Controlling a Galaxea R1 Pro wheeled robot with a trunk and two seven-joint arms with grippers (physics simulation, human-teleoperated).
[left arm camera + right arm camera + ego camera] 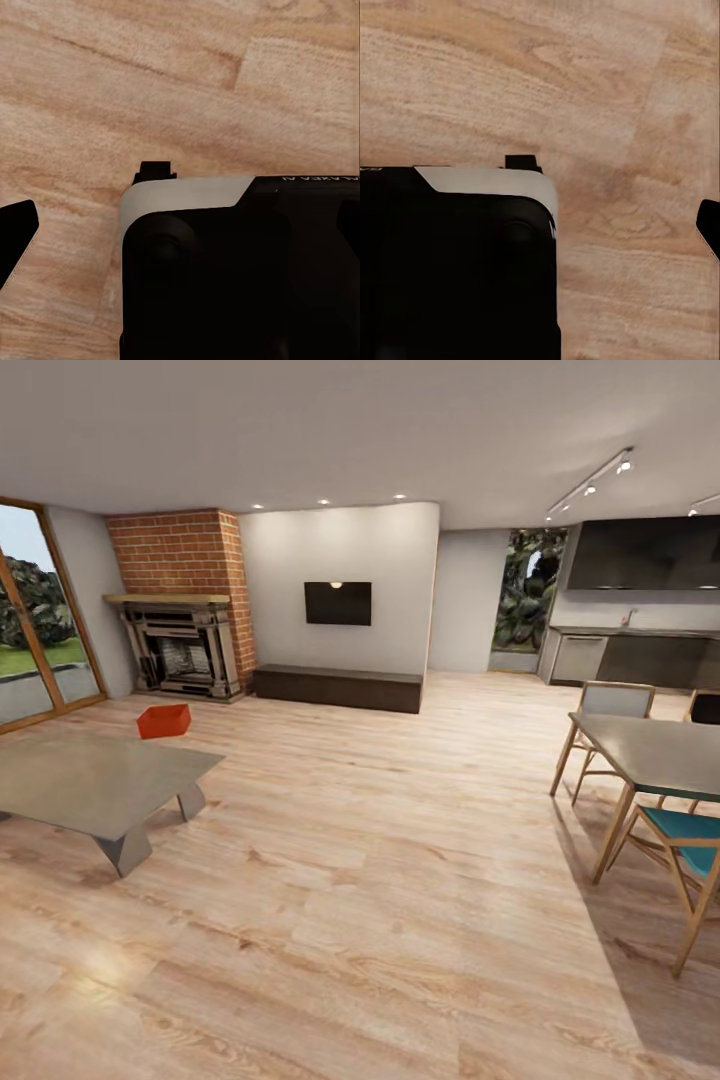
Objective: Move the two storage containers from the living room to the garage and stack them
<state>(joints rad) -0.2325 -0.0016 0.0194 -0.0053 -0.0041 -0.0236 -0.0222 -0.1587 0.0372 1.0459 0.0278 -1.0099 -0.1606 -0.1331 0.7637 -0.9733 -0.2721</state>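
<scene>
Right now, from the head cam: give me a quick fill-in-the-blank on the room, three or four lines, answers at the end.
1. The orange-red storage container sits on the light wood ____.
2. It lies in front of the brick ____.
3. The TV is mounted on the white ____.
4. The chair at the dining table has a ____ seat.

Missing words: floor; fireplace; wall; teal

I see one orange-red bin (pixel 164 721) on the pale wood-plank floor (pixel 380 880), near a red brick fireplace (pixel 182 600). The TV (pixel 338 603) is black, the chair seat (pixel 690 840) teal, the low table (pixel 95 780) grey.
</scene>
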